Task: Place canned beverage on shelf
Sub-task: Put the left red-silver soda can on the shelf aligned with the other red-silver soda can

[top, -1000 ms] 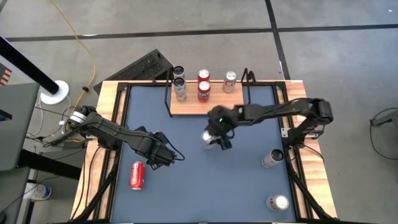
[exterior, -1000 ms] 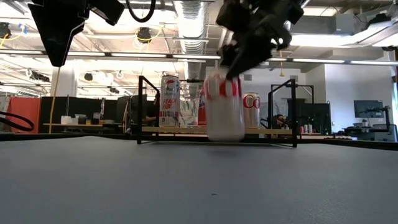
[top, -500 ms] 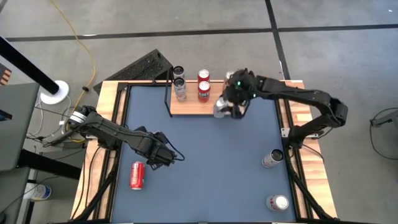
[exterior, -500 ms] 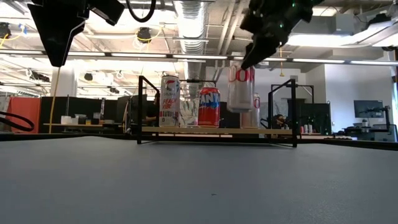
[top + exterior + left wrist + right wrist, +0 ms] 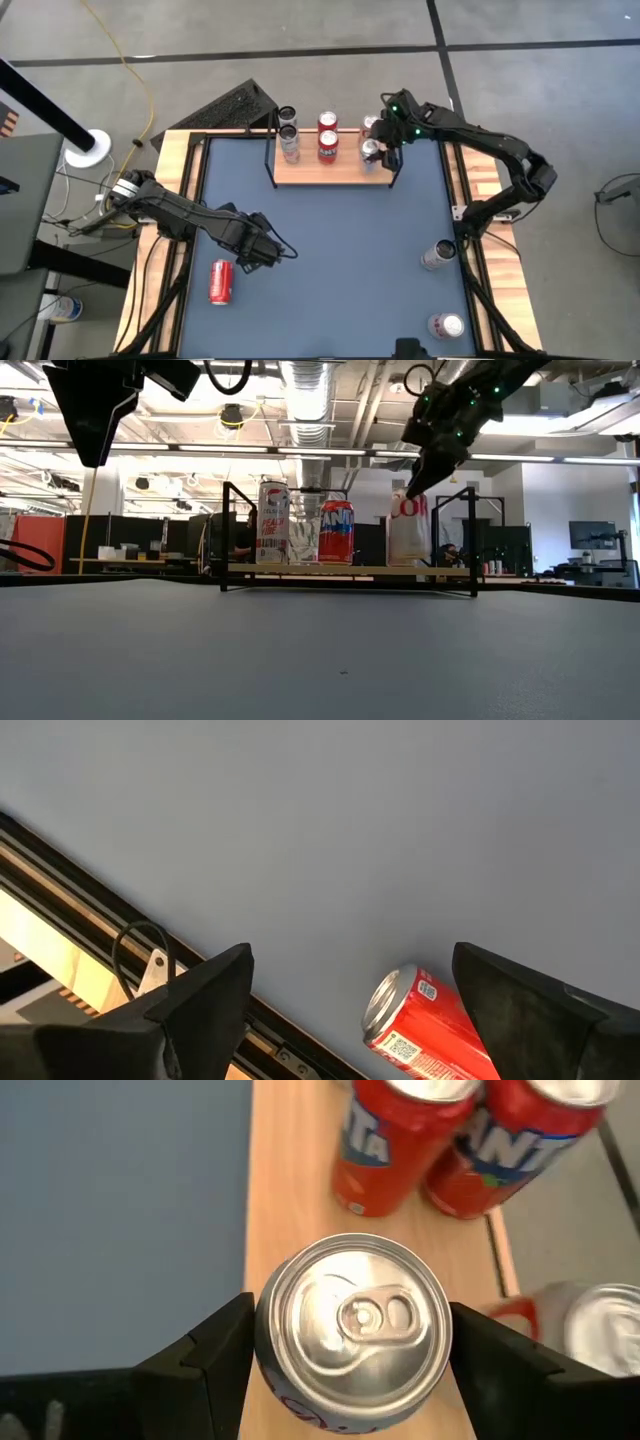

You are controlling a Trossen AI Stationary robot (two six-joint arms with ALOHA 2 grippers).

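My right gripper (image 5: 350,1370) pinches the upright silver-topped white can (image 5: 352,1320) directly over the small light-wood shelf board (image 5: 290,1210), while my spread left gripper (image 5: 262,250) waits well apart.

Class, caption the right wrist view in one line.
Right gripper holds a silver can upright over the shelf, near two red cans.
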